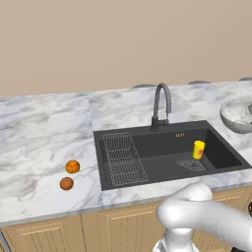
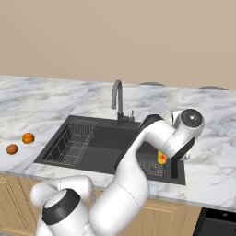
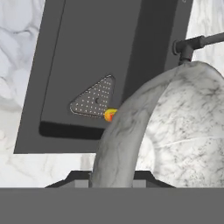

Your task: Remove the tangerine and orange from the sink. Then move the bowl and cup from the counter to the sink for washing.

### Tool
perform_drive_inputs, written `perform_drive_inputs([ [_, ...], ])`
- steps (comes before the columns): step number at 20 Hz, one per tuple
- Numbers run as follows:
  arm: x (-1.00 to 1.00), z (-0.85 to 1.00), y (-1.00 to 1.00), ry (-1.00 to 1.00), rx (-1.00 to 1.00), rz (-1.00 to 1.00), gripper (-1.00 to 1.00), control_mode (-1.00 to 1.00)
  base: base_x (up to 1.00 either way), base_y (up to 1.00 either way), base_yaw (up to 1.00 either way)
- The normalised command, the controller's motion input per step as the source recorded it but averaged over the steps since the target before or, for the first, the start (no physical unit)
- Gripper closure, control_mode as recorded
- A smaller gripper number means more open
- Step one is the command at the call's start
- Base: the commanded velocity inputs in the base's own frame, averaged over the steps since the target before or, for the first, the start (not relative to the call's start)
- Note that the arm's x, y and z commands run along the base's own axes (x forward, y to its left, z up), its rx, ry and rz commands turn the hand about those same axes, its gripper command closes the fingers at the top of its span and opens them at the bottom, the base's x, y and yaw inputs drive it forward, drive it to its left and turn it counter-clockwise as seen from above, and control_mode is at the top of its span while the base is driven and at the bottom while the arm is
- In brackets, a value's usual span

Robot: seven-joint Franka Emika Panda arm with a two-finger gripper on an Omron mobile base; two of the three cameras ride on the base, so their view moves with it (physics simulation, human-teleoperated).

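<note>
Sink (image 1: 147, 147): dark basin set in marble counter (image 1: 44, 133); wire rack (image 1: 123, 158) on its left side; gooseneck faucet (image 1: 160, 106) at back rim; perforated drain plate (image 1: 190, 164) on floor, right part.
Cup (image 1: 198, 149): yellow w/ red mark; upright inside sink, right part, just beside drain plate; in right base view partly behind arm.
Fruit: two orange fruits on counter left of sink, near each other, apart; brighter one (image 1: 73, 167) farther back, duller one (image 1: 66, 183) nearer front edge; can't tell which is tangerine vs orange.
Bowl (image 1: 238, 115): speckled grey-white; at right edge of left base view, by sink's right rim; contact w/ counter can't tell; in hand view its rim looms close, tilted on edge, sink beyond.
Gripper (image 2: 177, 161): in right base view over sink's right edge; fingers hidden, bowl sits right at hand; grip state can't tell.
</note>
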Motion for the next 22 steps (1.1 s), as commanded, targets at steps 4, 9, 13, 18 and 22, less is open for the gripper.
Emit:
perform_drive_inputs([
  [4,-0.04,0.0,0.35,0.0,0.0,0.15,1.0,-1.0,0.0,0.0,0.0],
  [9,-0.04,0.0,0.34,0.06,0.0,0.13,1.0,-1.0,0.0,0.0,0.0],
  [13,-0.03,0.0,0.29,0.13,0.0,0.09,1.0,-1.0,0.0,0.0,0.0],
  [18,-0.03,0.0,0.26,0.16,0.0,0.05,1.0,-1.0,0.0,0.0,0.0],
  [22,-0.05,0.0,0.26,0.12,0.02,0.04,1.0,-1.0,0.0,0.0,0.0],
])
